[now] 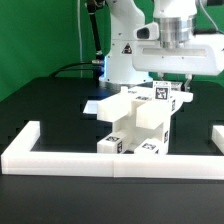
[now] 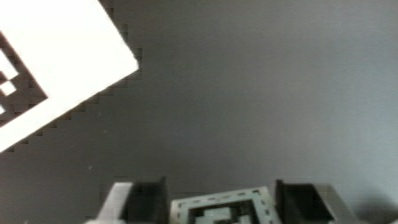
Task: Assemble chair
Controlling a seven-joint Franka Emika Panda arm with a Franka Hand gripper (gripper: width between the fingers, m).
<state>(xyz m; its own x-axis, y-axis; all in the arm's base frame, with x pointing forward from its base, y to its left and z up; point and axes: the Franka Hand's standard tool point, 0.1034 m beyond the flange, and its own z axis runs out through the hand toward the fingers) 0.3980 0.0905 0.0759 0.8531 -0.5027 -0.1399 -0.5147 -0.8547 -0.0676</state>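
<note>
The chair is a blocky white structure (image 1: 138, 125) of tagged plastic blocks at the table's middle, just behind the border wall. My gripper (image 1: 168, 88) hangs over the bare table behind it on the exterior view's right. The fingers close on a small white tagged chair part (image 1: 160, 96) behind the structure. In the wrist view the two dark fingers (image 2: 297, 200) flank that tagged part (image 2: 224, 208) with no gap showing.
A long low white border wall (image 1: 110, 160) runs along the front, with short side walls at both ends. The marker board (image 2: 50, 75) lies flat on the black table behind the chair, also in the exterior view (image 1: 96, 104). The robot base (image 1: 125, 55) stands at the back.
</note>
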